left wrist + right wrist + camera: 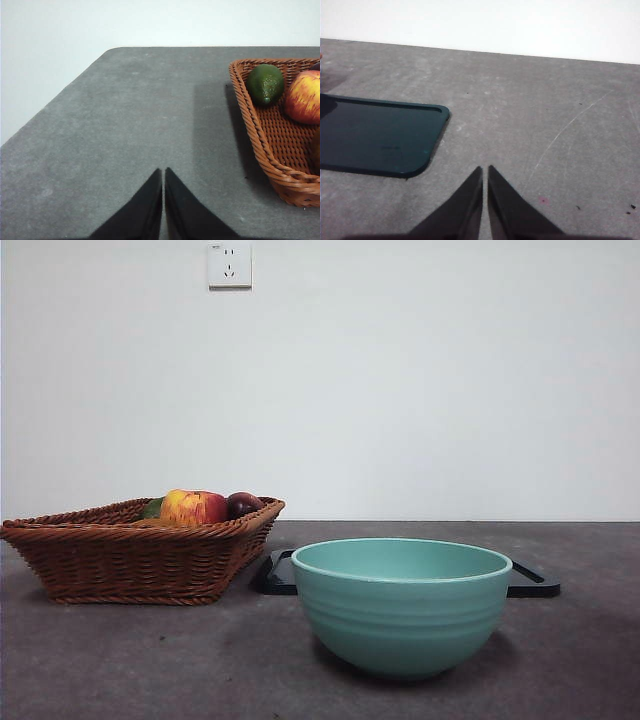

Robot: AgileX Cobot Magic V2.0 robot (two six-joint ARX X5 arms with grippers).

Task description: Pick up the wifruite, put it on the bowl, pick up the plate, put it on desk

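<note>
Standing near the front edge of the surface, the bowl has bare room before it and to either side. Behind it lies a dark flat plate, its rounded corner clear in the right wrist view. A wicker basket sits toward the left edge, holding an apple, a dark purple fruit and an avocado; the wifruite cannot be made out. Left hand and right hand hover over bare surface, jaws pressed together, holding nothing.
</note>
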